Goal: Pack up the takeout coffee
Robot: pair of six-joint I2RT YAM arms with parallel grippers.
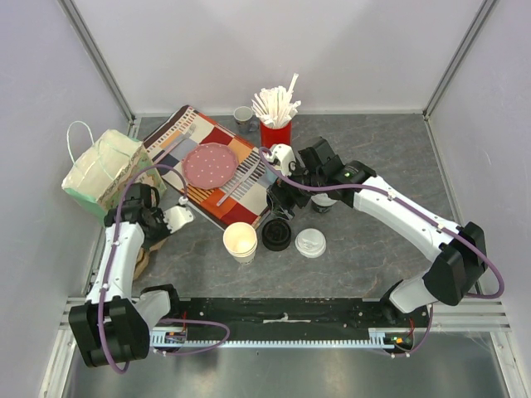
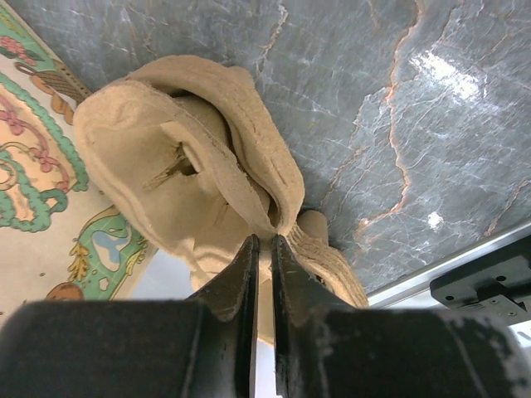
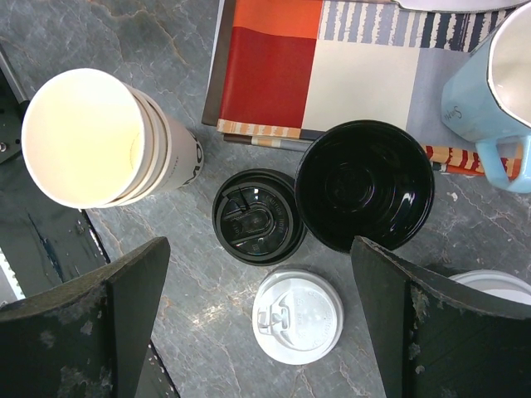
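Lying tops-up, black lid (image 3: 258, 217) and white lid (image 3: 297, 315) sit near wide-spread right claw (image 3: 259, 245).

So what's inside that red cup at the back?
A bunch of white sticks, perhaps straws, stands in the red cup, fanning out above its rim. Their lower ends and the cup's bottom are hidden.

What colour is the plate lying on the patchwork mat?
The plate is pink with small white dots, best seen in the top external view.
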